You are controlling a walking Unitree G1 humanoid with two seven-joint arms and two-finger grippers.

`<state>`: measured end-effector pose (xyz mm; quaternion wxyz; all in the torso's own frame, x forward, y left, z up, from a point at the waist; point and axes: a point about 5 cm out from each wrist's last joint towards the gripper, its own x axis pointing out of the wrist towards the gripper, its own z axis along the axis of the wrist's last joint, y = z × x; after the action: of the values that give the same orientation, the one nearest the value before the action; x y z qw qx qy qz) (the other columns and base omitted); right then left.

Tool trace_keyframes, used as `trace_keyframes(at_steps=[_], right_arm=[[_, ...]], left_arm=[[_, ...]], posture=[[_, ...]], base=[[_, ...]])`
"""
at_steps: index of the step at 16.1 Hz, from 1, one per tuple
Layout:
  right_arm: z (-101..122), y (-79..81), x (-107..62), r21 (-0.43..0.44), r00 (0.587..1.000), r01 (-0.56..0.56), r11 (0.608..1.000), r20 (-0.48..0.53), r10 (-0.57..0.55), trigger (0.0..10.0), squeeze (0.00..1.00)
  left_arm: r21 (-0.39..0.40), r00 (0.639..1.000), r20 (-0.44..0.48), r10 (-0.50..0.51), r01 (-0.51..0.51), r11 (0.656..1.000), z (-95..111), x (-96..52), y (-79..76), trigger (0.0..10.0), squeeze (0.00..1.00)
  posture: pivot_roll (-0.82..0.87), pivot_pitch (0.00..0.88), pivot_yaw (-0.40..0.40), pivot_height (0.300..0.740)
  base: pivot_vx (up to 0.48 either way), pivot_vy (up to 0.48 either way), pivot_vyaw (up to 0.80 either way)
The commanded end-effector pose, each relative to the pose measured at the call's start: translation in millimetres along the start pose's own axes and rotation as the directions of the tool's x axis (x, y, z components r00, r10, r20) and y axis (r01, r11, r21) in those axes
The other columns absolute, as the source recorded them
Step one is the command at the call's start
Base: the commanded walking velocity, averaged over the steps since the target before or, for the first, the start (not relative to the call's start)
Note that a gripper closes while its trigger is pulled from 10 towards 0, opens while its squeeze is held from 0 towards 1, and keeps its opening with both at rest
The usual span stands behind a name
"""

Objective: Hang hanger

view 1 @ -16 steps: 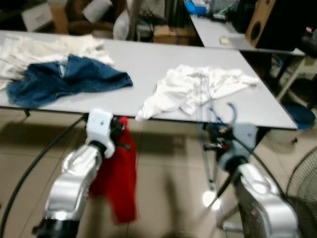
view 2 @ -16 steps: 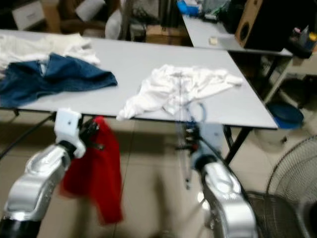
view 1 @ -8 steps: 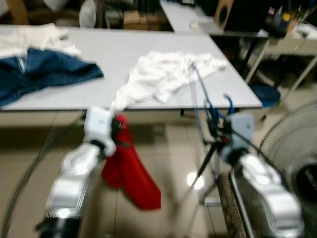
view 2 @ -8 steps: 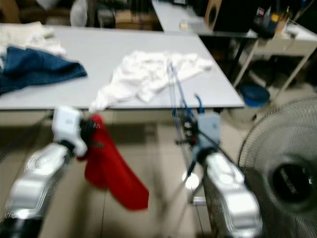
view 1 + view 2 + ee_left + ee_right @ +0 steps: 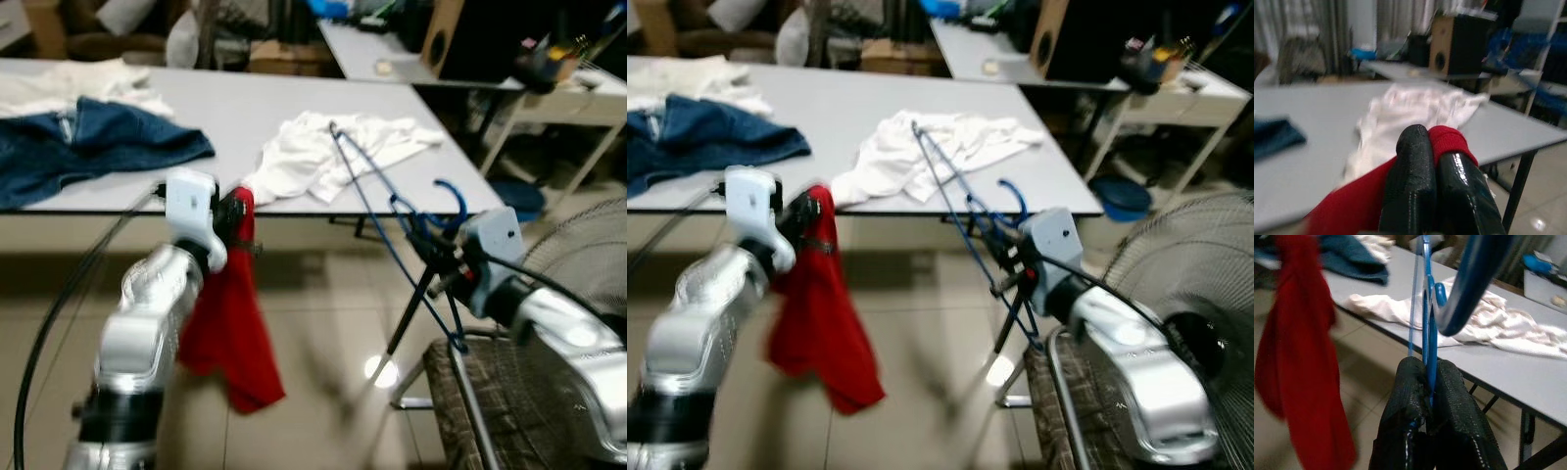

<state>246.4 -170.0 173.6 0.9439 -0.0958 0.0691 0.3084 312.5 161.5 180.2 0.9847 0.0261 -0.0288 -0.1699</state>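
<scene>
A blue wire hanger (image 5: 377, 201) is held in front of the table edge, its hook (image 5: 1474, 279) curving up beside my right gripper (image 5: 434, 257). That gripper (image 5: 1427, 369) is shut on the hanger just below the hook, and the frame leans up and to my left over the table. My left gripper (image 5: 233, 211) is shut on a red cloth (image 5: 230, 333), which hangs down toward the floor. In the left wrist view the black fingers (image 5: 1415, 176) pinch the top fold of the red cloth (image 5: 1449, 139).
The grey table (image 5: 235, 108) carries a crumpled white garment (image 5: 333, 147), blue jeans (image 5: 98, 152) and pale cloth (image 5: 69, 83). A standing fan (image 5: 1190, 304) is at my right. A plaid-covered frame (image 5: 470, 401) sits low right. A second table with a speaker (image 5: 460, 34) stands behind.
The camera has swung to the right, bringing more of the fan into view. The hanger now leans further to my left. The red cloth has swung. Both grippers keep their hold.
</scene>
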Motion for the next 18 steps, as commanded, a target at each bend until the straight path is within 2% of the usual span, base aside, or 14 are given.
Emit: trace_keyframes(at_steps=[1, 4, 8, 12, 14, 18], right_arm=[[3.8, -1.6, -7.7, -0.013, 0.998, -0.06, 0.998, 0.002, 0.06, 10.0, 0.0], [6.5, 0.1, -19.7, -0.065, 0.979, -0.203, 0.977, -0.048, 0.2, 10.0, 0.0], [7.8, 4.5, -29.3, -0.072, 0.944, -0.324, 0.943, -0.092, 0.318, 10.0, 0.0], [1.2, 12.6, -24.6, -0.064, 0.932, -0.357, 0.932, -0.088, 0.351, 10.0, 0.0], [0.5, 12.3, -21.4, -0.071, 0.946, -0.322, 0.944, -0.06, 0.318, 10.0, 0.0], [-1.3, 20.7, -11.9, -0.07, 0.939, -0.343, 0.937, -0.042, 0.341, 10.0, 0.0]], left_arm=[[0.012, 0.999, 0.049, -0.022, 0.022, 1.0, 13.2, 8.2, 0.3, 10.0, 0.0], [0.051, 0.997, 0.081, -0.005, 0.001, 0.999, 29.5, 20.6, 16.3, 10.0, 0.0], [0.087, 0.989, 0.138, -0.059, 0.047, 0.995, 53.1, 37.9, 16.2, 10.0, 0.0], [0.091, 0.983, 0.171, -0.066, 0.051, 0.995, 63.2, 43.8, 19.2, 10.0, 0.0], [0.077, 0.979, 0.191, -0.067, 0.053, 0.996, 67.2, 43.9, 20.1, 10.0, 0.0], [0.036, 0.96, 0.263, -0.099, 0.093, 0.995, 79.8, 43.2, 15.2, 10.0, 0.0]], posture=[[-0.13, 0.0, -0.072, 0.74], [-0.13, 0.0, -0.067, 0.74], [-0.13, 0.0, -0.058, 0.74], [-0.13, 0.0, -0.057, 0.74], [-0.13, 0.0, -0.059, 0.74], [-0.13, 0.0, -0.064, 0.74]], base=[[0.281, 0.0, 0.0], [0.302, 0.0, 0.0], [0.33, 0.0, 0.0], [0.332, 0.0, 0.0], [0.347, 0.0, 0.0], [0.373, 0.0, 0.0]])
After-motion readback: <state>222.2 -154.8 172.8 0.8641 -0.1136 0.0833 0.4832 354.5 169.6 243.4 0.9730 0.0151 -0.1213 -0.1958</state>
